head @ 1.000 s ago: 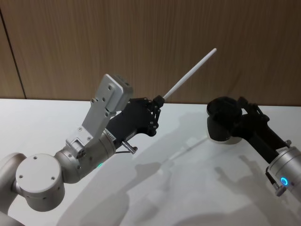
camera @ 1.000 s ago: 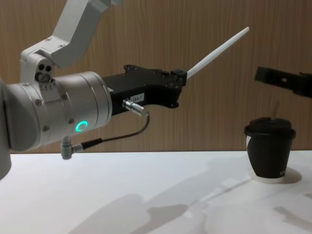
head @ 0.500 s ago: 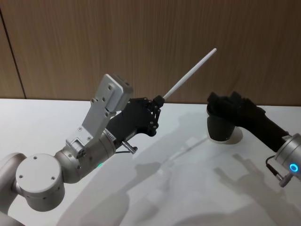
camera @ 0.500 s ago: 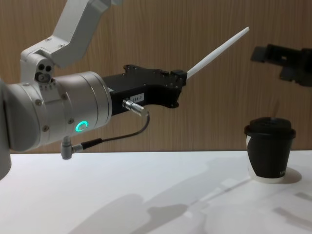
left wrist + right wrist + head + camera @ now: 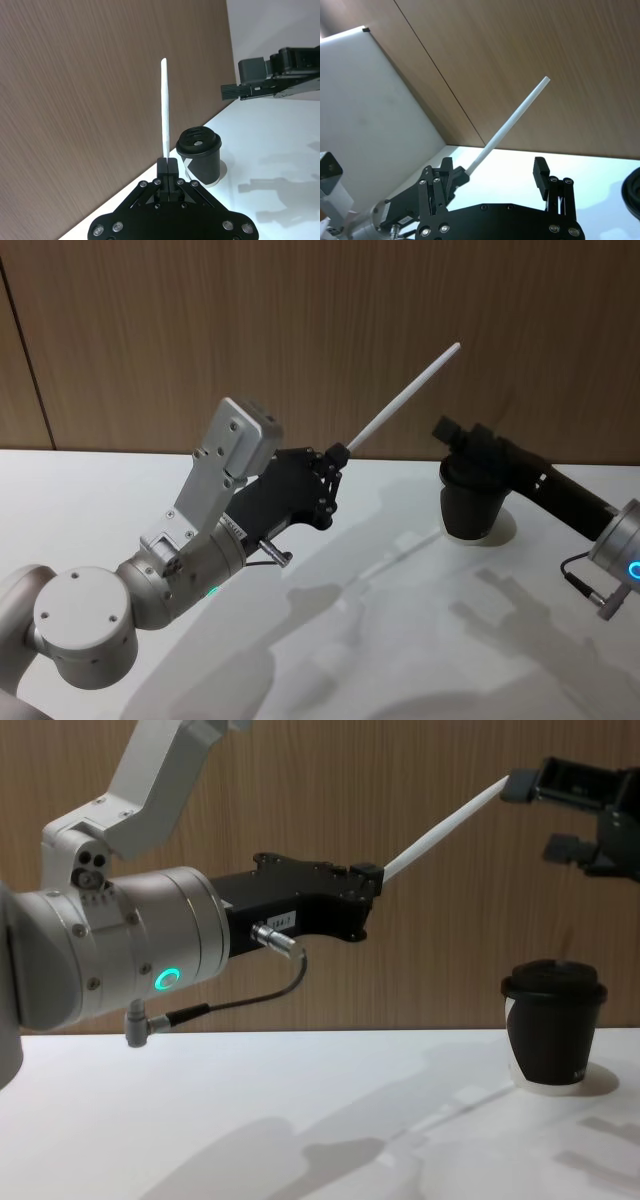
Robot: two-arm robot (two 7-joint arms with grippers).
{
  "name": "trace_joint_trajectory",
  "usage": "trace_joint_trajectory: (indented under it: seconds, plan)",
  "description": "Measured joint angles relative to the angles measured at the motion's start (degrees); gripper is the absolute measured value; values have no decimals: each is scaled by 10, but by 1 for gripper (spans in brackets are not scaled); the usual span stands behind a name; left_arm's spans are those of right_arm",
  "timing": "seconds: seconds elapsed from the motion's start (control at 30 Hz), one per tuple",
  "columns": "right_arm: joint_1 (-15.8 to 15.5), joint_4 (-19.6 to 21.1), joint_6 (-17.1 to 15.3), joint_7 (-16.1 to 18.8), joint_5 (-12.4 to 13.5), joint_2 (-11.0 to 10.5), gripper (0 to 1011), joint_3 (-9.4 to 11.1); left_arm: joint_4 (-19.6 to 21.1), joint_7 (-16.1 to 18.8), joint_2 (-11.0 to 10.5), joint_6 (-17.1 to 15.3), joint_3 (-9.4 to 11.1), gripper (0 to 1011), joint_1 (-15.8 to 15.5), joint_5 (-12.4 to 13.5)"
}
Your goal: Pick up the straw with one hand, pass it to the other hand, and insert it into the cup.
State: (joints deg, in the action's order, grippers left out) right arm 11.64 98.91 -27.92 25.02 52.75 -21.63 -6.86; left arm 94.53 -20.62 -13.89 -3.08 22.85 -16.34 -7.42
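Left claw (image 5: pixel 337 452) clamped on lower end of straw (image 5: pixel 400 408). Straw held in air, slanted up toward robot's right, free tip high against wood wall (image 5: pixel 300 330). Right claw (image 5: pixel 535 817) held above cup (image 5: pixel 470 502), fingers spread, nothing gripped, near straw's tip but apart. Cup set upright on worktop (image 5: pixel 400 640), lid on.

wall (image 5: pixel 300 320): brown wood-grain panels | seam (image 5: pixel 28 360): dark, far left | table (image 5: pixel 90 490): white, soft shadows lower centre
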Motion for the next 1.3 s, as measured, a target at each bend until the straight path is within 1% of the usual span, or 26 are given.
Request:
trace_joint_trajectory:
  seconds: [0.13, 0.23, 0.27, 0.37, 0.5, 0.67, 0.7, 0.77, 0.97, 1.3]
  plan:
    - [9, -2, -22, -1, 20, 3, 1001, 1, 0, 0, 0, 0, 0, 5, 0, 0]
    - [17, -6, -39, -8, 36, 8, 1001, 1, 0, 0, 0, 0, 0, 5, 0, 0]
    - [17, -6, -39, -8, 36, 8, 1001, 1, 0, 0, 0, 0, 0, 6, 0, 0]
    - [26, -10, -55, -19, 50, 14, 1001, 0, 0, 0, 0, 0, 0, 6, 0, 0]
    - [34, -14, -68, -33, 60, 21, 1001, -2, 0, 0, 0, 0, 0, 5, 0, 0]
    - [42, -19, -79, -56, 68, 30, 1001, -5, 0, 0, 0, 0, 0, 5, 0, 0]
    - [42, -19, -79, -56, 68, 30, 1001, -5, 0, 0, 0, 0, 0, 5, 0, 0]
    - [47, -22, -84, -70, 70, 36, 1001, -8, 0, 0, 0, 0, 0, 5, 0, 0]
    - [56, -29, -91, -97, 71, 45, 1001, -16, 0, 0, 0, 0, 0, 5, 0, 0]
    - [70, -42, -95, -119, 71, 56, 1001, -29, 0, 0, 0, 0, 0, 5, 0, 0]
